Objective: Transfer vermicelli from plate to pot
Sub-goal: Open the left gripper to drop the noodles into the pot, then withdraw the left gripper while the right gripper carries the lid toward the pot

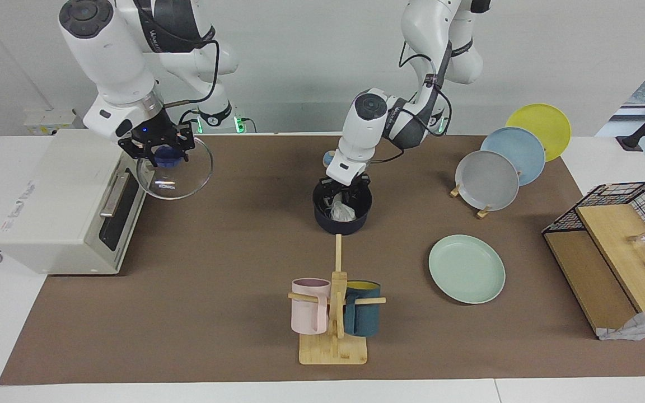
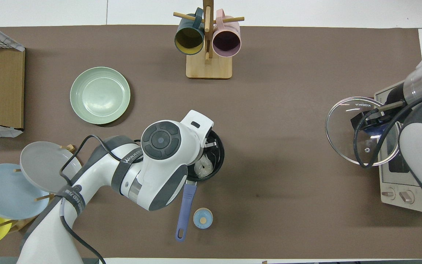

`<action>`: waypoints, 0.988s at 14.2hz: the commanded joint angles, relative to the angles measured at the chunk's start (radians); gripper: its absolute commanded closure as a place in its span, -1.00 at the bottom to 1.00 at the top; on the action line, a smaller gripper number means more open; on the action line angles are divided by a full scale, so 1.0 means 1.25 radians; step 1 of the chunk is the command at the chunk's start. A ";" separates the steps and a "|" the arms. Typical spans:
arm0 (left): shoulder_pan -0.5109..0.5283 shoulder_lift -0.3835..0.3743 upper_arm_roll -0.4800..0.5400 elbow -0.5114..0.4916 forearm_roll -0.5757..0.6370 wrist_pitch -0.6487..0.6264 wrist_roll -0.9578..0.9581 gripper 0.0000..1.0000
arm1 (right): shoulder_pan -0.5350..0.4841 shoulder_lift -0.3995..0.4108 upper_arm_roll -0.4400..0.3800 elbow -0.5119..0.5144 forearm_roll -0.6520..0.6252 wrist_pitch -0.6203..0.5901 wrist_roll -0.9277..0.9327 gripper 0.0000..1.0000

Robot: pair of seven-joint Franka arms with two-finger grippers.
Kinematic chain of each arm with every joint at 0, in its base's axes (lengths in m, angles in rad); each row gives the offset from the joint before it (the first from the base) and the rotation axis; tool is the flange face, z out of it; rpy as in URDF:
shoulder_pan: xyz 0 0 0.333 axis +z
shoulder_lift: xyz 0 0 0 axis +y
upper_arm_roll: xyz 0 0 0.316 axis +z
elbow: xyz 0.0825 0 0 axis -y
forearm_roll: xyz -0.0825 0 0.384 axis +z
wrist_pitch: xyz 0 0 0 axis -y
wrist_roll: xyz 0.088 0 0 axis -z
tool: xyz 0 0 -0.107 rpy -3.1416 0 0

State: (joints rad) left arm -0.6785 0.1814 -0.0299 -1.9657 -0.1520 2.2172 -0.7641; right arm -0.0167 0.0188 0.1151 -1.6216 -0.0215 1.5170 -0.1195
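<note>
A robotics lab dressed as a kitchen is shown: two white robot arms [image 1: 115,61] are mounted at a tabletop [image 1: 216,291] laid with a toaster oven [image 1: 54,201], plate rack [image 1: 482,196] and mug tree [image 1: 335,313].

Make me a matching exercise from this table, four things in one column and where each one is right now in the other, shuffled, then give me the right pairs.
Things:
1. vermicelli
2. glass lid
3. mint-green plate
4. teal mug

Places:
A. hanging on the wooden mug stand
B. bare on the mat, toward the left arm's end
C. inside the pot
D. held up by the right pincer, beside the toaster oven

Pairs: 1-C, 2-D, 3-B, 4-A
</note>
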 commanded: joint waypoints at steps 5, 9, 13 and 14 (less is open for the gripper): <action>0.072 -0.121 0.003 0.132 -0.010 -0.289 0.031 -1.00 | -0.009 0.012 0.102 0.028 0.002 0.022 0.141 1.00; 0.237 -0.225 0.003 0.135 -0.001 -0.397 0.245 -1.00 | -0.009 0.057 0.184 0.069 0.002 0.042 0.278 1.00; 0.379 -0.240 0.003 0.125 0.037 -0.426 0.470 -1.00 | 0.006 0.165 0.305 0.155 -0.023 0.058 0.479 1.00; 0.400 -0.241 0.003 0.123 0.041 -0.425 0.513 -1.00 | 0.027 0.188 0.324 0.163 -0.048 0.078 0.515 1.00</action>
State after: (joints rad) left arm -0.2238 -0.1081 -0.0102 -1.7904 -0.1285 1.6929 -0.2127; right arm -0.0087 0.1674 0.4655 -1.5023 -0.0310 1.5987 0.4279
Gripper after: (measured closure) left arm 0.000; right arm 0.339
